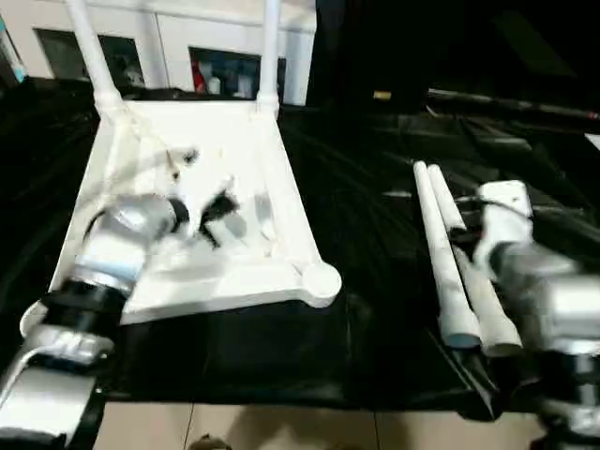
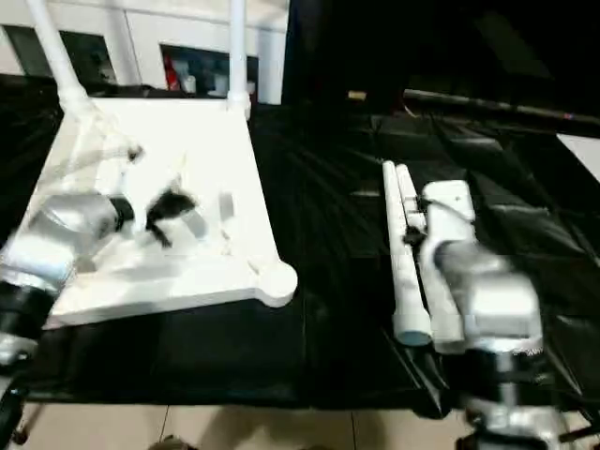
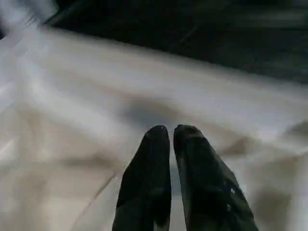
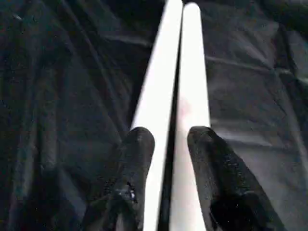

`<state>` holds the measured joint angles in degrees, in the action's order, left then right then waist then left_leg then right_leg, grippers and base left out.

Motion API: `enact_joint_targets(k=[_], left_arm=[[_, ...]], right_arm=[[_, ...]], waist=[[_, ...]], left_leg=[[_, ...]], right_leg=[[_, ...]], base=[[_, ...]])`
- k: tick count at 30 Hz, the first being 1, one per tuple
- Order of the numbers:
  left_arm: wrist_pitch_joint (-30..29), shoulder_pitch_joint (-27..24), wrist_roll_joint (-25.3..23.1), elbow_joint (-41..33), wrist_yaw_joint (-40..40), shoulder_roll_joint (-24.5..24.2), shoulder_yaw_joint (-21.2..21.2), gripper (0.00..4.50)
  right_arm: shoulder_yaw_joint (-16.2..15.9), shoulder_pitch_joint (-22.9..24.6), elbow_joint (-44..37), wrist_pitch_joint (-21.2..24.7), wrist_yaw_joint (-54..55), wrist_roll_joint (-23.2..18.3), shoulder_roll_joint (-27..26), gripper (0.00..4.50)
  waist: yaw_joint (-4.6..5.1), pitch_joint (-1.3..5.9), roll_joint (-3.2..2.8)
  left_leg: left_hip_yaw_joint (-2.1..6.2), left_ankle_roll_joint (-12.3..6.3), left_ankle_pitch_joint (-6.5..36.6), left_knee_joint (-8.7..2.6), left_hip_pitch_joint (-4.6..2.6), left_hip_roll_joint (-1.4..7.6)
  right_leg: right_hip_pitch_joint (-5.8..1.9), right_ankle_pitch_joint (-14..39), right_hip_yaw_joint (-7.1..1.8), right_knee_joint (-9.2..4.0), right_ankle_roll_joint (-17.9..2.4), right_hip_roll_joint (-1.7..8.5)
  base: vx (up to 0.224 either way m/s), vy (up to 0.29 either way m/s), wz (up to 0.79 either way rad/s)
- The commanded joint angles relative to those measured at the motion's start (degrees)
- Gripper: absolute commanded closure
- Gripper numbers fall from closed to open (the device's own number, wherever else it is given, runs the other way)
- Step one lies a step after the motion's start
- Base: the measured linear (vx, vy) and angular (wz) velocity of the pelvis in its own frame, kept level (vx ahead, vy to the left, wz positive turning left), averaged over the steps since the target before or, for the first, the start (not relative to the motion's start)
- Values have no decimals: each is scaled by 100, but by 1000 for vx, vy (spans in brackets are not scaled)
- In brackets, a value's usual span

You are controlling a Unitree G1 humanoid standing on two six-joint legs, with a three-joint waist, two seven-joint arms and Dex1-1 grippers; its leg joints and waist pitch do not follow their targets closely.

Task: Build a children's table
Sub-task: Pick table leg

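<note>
Lying upside down on the black cloth of the work table (image 1: 375,281), the white children's table top (image 1: 202,202) sits on the left side of the scene, ribbed underside facing up. Two white legs (image 1: 89,47) already stand upright in its two far corner sockets, rising out of frame. Its near right corner socket (image 1: 321,281) is a rounded, open cup with nothing in it. The left gripper (image 3: 171,132) hangs over the middle of the underside, its two black fingers pressed nearly together and holding nothing; whether the tips touch the plastic cannot be told. On the right side of the cloth, two loose legs (image 1: 455,272) lie side by side, close together, running from far to near. The right gripper (image 4: 168,137) is poised directly above these two legs, its fingers (image 4: 139,144) only a little apart, one over each tube, gripping neither. Silver forearms frame both near corners, and pale floor shows along the near edge
</note>
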<state>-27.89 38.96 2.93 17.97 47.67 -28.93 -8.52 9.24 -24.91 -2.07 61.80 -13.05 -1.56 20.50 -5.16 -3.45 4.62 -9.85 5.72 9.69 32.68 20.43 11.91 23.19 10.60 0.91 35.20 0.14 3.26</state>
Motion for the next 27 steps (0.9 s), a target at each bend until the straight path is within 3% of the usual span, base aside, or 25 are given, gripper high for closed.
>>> enact_joint_targets(k=[1,3,6,7,8,10,12,15,19,27], left_arm=[[-252,-32,325,-323,336,6,-7,370],[-588,-134,775,-882,675,60,-8,349],[-769,-175,952,-1133,762,118,-30,322],[-928,-236,1036,-1366,884,117,-114,322],[-1100,-315,1130,-1621,1027,92,-224,304],[-1224,-412,1217,-1914,1210,27,-376,292],[-1134,-490,1277,-2092,1360,-13,-494,272],[-1182,-522,1376,-2288,1438,-28,-570,243],[-1302,-523,1371,-2403,1425,-69,-583,206],[-1365,-572,1375,-2517,1469,-257,-617,143]], right_arm=[[-39,-33,-91,280,-32,19,81,271],[-73,-63,-189,689,-25,31,149,248],[-5,-69,-170,854,-13,-16,101,224],[24,-66,-150,1000,-47,-108,71,224],[51,-64,-134,1138,-73,-200,36,204],[19,-52,-116,1266,-118,-271,30,196],[3,-43,-33,1276,-145,-308,-25,174],[1,-68,93,1301,-165,-348,-101,149],[29,-77,197,1365,-183,-421,-135,112],[-191,-42,714,1105,-37,-252,-88,50]], waist=[[-11,366,-103],[-13,375,-108],[-13,371,-93],[-15,375,-125],[-8,374,-106],[-7,370,-124],[-6,368,-96],[-9,367,-119],[-16,371,-65],[-19,388,-61]], left_leg=[[-28,376,1009,-342,-81,43],[-27,377,874,-341,-72,44],[-42,355,831,-327,-61,33],[-39,367,828,-327,-70,36],[-35,363,836,-330,-64,45],[-43,365,837,-328,-64,41],[-44,356,818,-328,-57,38],[-41,389,867,-332,-65,42],[-39,373,819,-328,-59,40],[-50,376,564,-309,-45,20]], right_leg=[[-259,689,-165,-335,-1003,309],[-279,565,-164,-316,-1006,307],[-276,514,-165,-325,-998,297],[-282,532,-169,-312,-991,304],[-292,557,-167,-310,-978,305],[-272,593,-166,-320,-960,294],[-281,619,-167,-327,-928,293],[-272,770,-167,-337,-891,294],[-283,853,-162,-330,-828,298],[-294,570,-158,-299,-821,286]], base=[[0,0,0],[0,0,0],[0,0,0],[0,0,0],[0,0,0],[0,0,0],[0,0,0],[0,0,0],[0,0,0],[0,0,0]])
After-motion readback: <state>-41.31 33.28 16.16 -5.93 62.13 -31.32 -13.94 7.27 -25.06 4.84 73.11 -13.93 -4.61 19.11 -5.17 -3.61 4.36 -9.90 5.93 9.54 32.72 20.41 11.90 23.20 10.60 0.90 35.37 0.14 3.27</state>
